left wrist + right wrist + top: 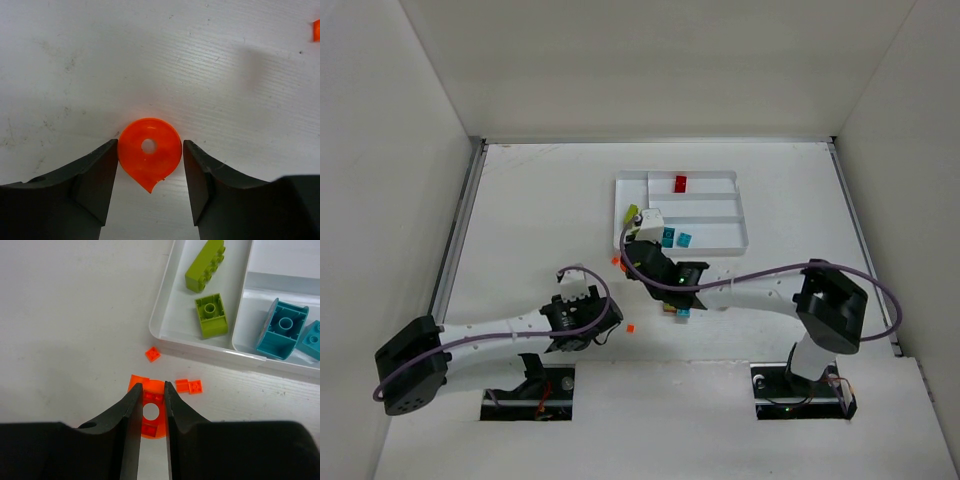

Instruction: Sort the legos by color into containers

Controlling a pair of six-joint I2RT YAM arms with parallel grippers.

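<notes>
We see the left gripper (150, 150) low over the white table (150, 60); its two fingers (95, 180) stand apart, one on each side of a pointed orange disc (150, 162) that lies flat on the table. The left finger seems to touch the rim of this disc and the right finger is just beside it; we cannot tell if they press it. One more orange bit (316, 30) lies at the right edge of this view, well apart.

The right gripper (152, 387) is near a corner of the white tray (164, 295); its fingers are almost together, with only a narrow slit between them. A second orange disc (152, 398) shows in the slit and at both sides of the tips; we cannot tell if it is held or only lies under them. Three small orange plates (153, 354) lie on the table between this gripper and the tray.

Inside the tray, two green bricks (211, 315) lie in the tall section; two teal bricks (282, 329) lie in the long section next to it, behind a dividing wall. In the top view a red brick (680, 184) lies in the farthest long section; a teal piece (682, 315) lies on the table beside the right arm; a tiny orange piece (631, 328) lies between the two arms.
</notes>
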